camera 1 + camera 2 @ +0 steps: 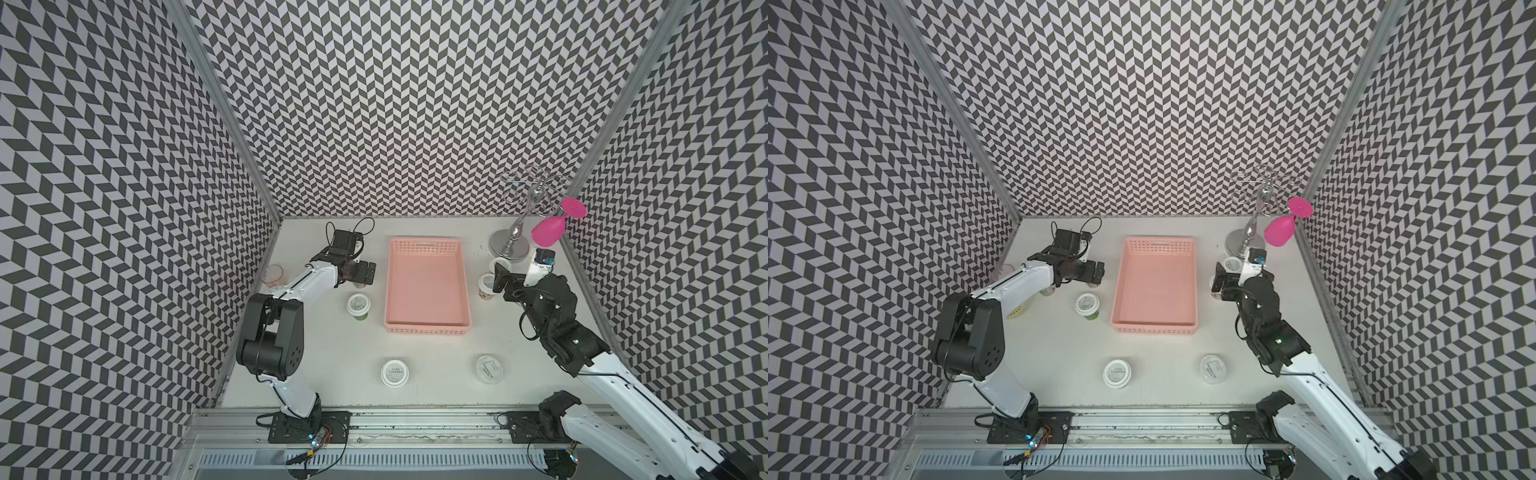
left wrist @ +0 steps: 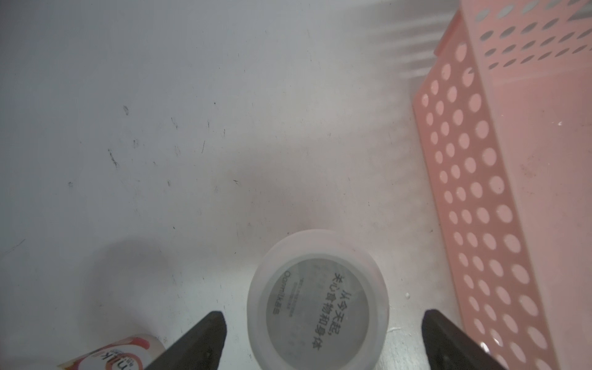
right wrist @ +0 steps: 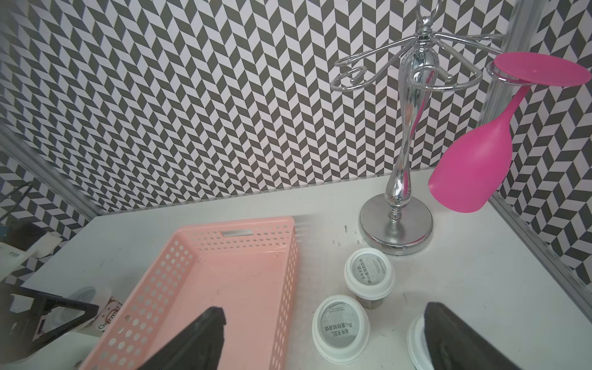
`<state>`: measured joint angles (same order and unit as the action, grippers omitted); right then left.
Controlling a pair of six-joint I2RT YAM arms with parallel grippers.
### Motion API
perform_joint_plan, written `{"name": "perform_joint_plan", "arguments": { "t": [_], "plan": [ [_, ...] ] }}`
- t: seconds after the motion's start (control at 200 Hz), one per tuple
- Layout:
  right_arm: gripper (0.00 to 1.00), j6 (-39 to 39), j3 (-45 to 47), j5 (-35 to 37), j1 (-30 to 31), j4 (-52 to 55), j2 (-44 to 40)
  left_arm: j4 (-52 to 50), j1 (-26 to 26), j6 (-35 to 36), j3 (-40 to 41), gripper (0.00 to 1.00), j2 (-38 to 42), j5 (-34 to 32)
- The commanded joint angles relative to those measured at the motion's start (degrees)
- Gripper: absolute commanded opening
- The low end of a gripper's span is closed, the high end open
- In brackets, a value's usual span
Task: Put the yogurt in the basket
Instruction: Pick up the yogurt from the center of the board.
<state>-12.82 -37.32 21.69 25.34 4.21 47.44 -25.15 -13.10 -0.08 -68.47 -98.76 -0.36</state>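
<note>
Several yogurt cups point(image 1: 395, 372) stand scattered over the white surface point(image 1: 436, 374) in both top views. None is in the basket point(image 1: 427, 331), which sits empty in the middle between the arms (a spot either one can reach, I judge). The left gripper point(image 1: 366, 273) hangs over a cup just beside the basket's left wall. The right gripper point(image 1: 497, 279) is held high over the cups near the silver stand point(image 1: 509, 249), where a pink wine glass point(image 1: 547, 232) hangs upside down, out of the way.

From the left wrist, the jaws stand wide apart with a grey-lidded cup point(image 2: 317, 304) upright between them, touched on neither side. The opening straddles it, so closing looks like the next move. The basket's perforated wall runs close beside, leaving one finger point(image 2: 448, 339) little room.

From the right wrist, that gripper is spread wide too and holds nothing. A near cup point(image 3: 341, 330) stands well below its fingers, and a second cup point(image 3: 368, 272) stands beyond it toward the stand. A third cup point(image 3: 414, 342) is partly hidden by a finger, which is too high to nudge it on closing.
</note>
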Motion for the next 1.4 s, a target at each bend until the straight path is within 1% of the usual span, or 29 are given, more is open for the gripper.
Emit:
{"name": "perform_joint_plan", "arguments": {
  "t": [0.0, 0.15, 0.481, 0.696, 1.106, 1.231, 1.397],
  "plan": [
    [0.99, 0.67, 0.60, 0.56, 0.23, -2.98, -0.47, -1.04, -0.12, -0.82, -2.16, 0.98, -1.03, -0.51],
    [0.99, 0.46, 0.72, -0.84, 0.20, -3.33, -0.10, -1.03, -0.17, -1.25, -2.13, 0.97, -1.52, 0.18],
    [1.00, 0.65, 0.71, -0.64, 0.19, -3.24, -0.13, -1.57, -0.17, -1.64, -3.43, 0.93, -3.79, 0.16],
    [0.99, 0.60, 0.79, -0.99, 0.22, -3.33, -0.15, -1.23, -0.17, -1.51, -2.82, 0.89, -3.05, -0.05],
    [0.99, 0.65, 0.80, -1.21, 0.23, -3.33, 0.04, -1.14, -0.17, -1.51, -2.57, 0.89, -3.73, -0.32],
    [1.00, 0.61, 0.76, -1.21, 0.23, -3.33, 0.02, -1.13, -0.21, -1.53, -2.46, 0.92, -4.14, -0.43],
    [0.99, 0.65, 0.80, -1.20, 0.23, -3.33, 0.02, -1.21, -0.17, -1.63, -2.38, 0.92, -4.18, -0.43]
  ]
}}
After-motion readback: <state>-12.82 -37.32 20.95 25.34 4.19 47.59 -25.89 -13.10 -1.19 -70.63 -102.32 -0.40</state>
